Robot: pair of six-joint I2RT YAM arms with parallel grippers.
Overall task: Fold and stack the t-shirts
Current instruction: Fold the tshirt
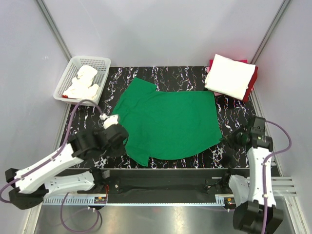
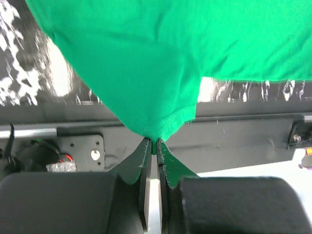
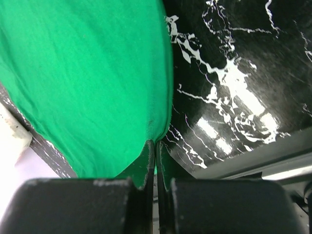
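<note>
A bright green t-shirt (image 1: 165, 122) is spread out over the black marbled table (image 1: 234, 114), its near edge lifted by both grippers. My left gripper (image 1: 123, 140) is shut on the shirt's near-left edge; the left wrist view shows the fabric (image 2: 161, 73) pinched at the fingertips of that gripper (image 2: 154, 142). My right gripper (image 1: 227, 140) is shut on the shirt's near-right corner; the right wrist view shows the cloth (image 3: 87, 78) pinched in that gripper (image 3: 155, 142). A folded white t-shirt (image 1: 230, 75) lies on a folded red one (image 1: 252, 84) at the back right.
A white mesh basket (image 1: 100, 62) at the back left holds crumpled white cloth (image 1: 83, 83). Grey walls with metal struts enclose the table. A black rail (image 1: 165, 181) runs along the near edge between the arm bases.
</note>
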